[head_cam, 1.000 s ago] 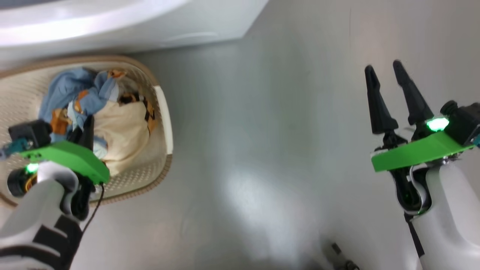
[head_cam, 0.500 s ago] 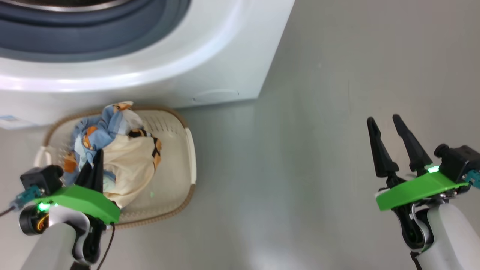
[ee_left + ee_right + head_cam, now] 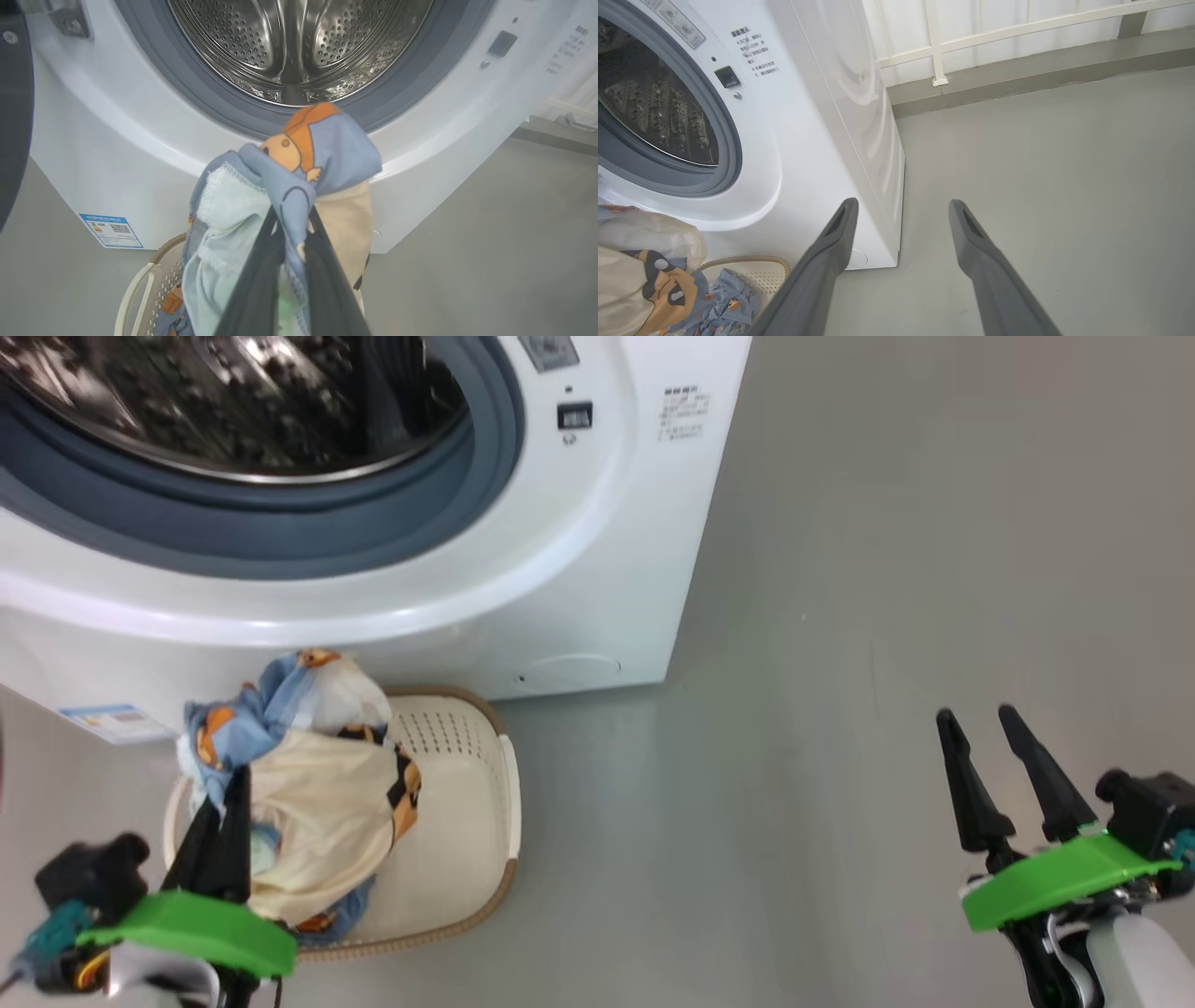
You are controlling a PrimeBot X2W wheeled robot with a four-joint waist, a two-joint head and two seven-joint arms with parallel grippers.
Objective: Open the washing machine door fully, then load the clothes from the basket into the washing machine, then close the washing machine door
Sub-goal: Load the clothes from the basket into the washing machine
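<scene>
My left gripper (image 3: 293,218) is shut on the clothes (image 3: 299,158), a light-blue bundle with orange cartoon prints and a cream piece. In the head view the clothes (image 3: 317,784) hang from the left gripper (image 3: 233,779) over the cream basket (image 3: 467,821). Just beyond stands the washing machine (image 3: 597,551), its steel drum (image 3: 299,42) exposed inside the grey-blue gasket (image 3: 280,546). The door's dark edge (image 3: 14,116) shows at the far left, swung aside. My right gripper (image 3: 976,721) is open and holds nothing, over bare floor to the right.
A blue label sticker (image 3: 112,721) and a small round white flap (image 3: 569,667) sit low on the machine's front. Grey floor (image 3: 840,709) spreads to the machine's right. A white railing and low ledge (image 3: 1017,79) run behind it.
The head camera has tilted up, bringing the drum opening into view. My left gripper has lifted the clothes bundle up out of the basket. The right gripper stays open.
</scene>
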